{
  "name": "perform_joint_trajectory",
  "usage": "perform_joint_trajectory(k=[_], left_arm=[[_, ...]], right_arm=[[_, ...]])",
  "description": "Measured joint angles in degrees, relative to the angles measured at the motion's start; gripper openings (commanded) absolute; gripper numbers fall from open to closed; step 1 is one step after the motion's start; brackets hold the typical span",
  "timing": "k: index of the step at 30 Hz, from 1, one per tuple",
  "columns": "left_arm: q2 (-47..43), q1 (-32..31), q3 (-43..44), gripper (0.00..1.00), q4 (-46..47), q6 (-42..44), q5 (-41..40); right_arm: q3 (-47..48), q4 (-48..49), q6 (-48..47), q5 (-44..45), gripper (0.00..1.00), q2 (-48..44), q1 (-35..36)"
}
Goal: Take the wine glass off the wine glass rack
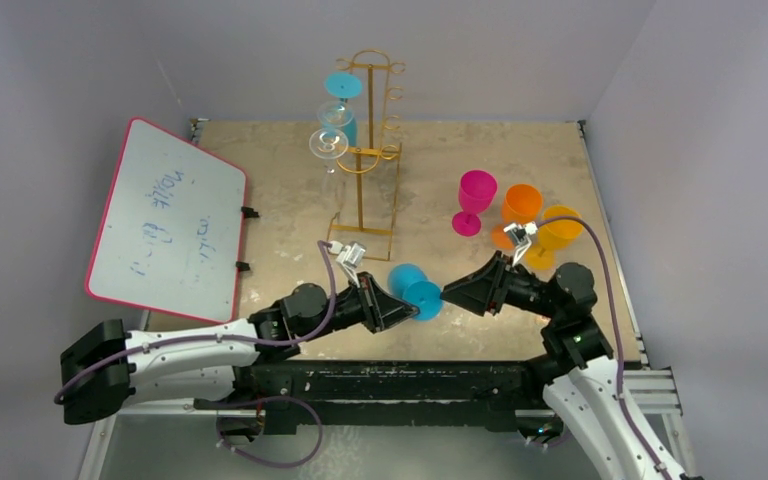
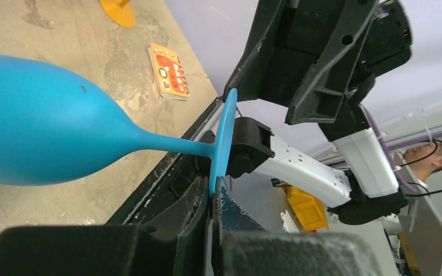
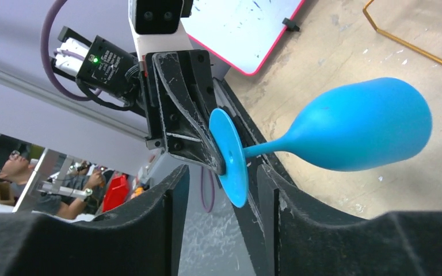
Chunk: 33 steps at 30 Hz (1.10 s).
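Observation:
The gold wire wine glass rack (image 1: 370, 150) stands at the back of the table, with a blue glass (image 1: 343, 88) and two clear glasses (image 1: 329, 143) hanging on it. A second blue wine glass (image 1: 412, 285) is held upside down in the air between my arms. My left gripper (image 2: 214, 192) is shut on the rim of its round foot (image 2: 223, 138), and its bowl (image 2: 34, 126) points down. My right gripper (image 3: 223, 172) is open, and the foot's edge (image 3: 230, 155) sits between its fingers without being pinched. In the top view the left gripper (image 1: 408, 312) and right gripper (image 1: 448, 295) almost meet.
A pink-framed whiteboard (image 1: 165, 220) lies at the left. A pink glass (image 1: 476, 195), an orange glass (image 1: 522, 205) and a yellow-orange glass (image 1: 558, 230) stand at the right. An orange card (image 2: 170, 72) lies near the table's front edge.

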Motion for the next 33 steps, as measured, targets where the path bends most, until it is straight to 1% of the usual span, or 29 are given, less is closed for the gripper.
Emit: perform_joint_trajectory(k=[4,9,12,15,17,18,20,22,25,30,33], left_arm=[[-5.2,0.0,-2.6,0.0,-0.3,0.9,-0.1],[-11.5,0.0,-4.9,0.0,-1.3,4.5,-0.7],[-11.2,0.0,-3.5,0.0,-5.4,8.3,0.0],[-8.5,0.0,-0.2,0.0,-10.3,13.1,3.3],[-8.8,0.0,0.1,0.0,-11.3,16.5,5.7],[-9.4,0.0,0.1,0.0,-11.8,17.8,6.2],[-12.0,0.0,-0.2,0.0,-12.9,22.5,7.3],[-14.4,0.0,-0.4,0.0,-13.8,26.9,7.4],[-16.0,0.0,-0.5,0.0,-15.8,32.5,6.8],[-13.7,0.0,-1.3,0.0,-18.7,39.4,7.6],[-12.9,0.0,-1.1,0.0,-21.1,45.5,13.0]], right_arm=[[-1.5,1.1,1.7,1.7,0.58,-3.0,0.0],[-3.7,0.0,5.1,6.6,0.81,-5.3,0.0],[-3.6,-1.7,6.3,11.6,0.87,-6.6,0.0],[-2.5,-4.8,6.3,16.7,0.89,-8.2,0.0],[-1.0,-7.3,5.3,20.3,0.97,-9.0,0.0],[-0.2,-8.6,4.2,22.2,0.99,-9.0,0.0],[1.5,-10.7,0.6,24.7,1.0,-8.1,0.0],[2.6,-11.9,-2.5,25.7,0.98,-6.4,0.0],[2.5,-12.3,-5.4,25.2,0.91,-3.1,0.0],[1.5,-8.3,-6.3,19.9,0.91,1.7,0.0],[2.3,-5.6,-7.8,14.4,0.91,7.5,0.0]])
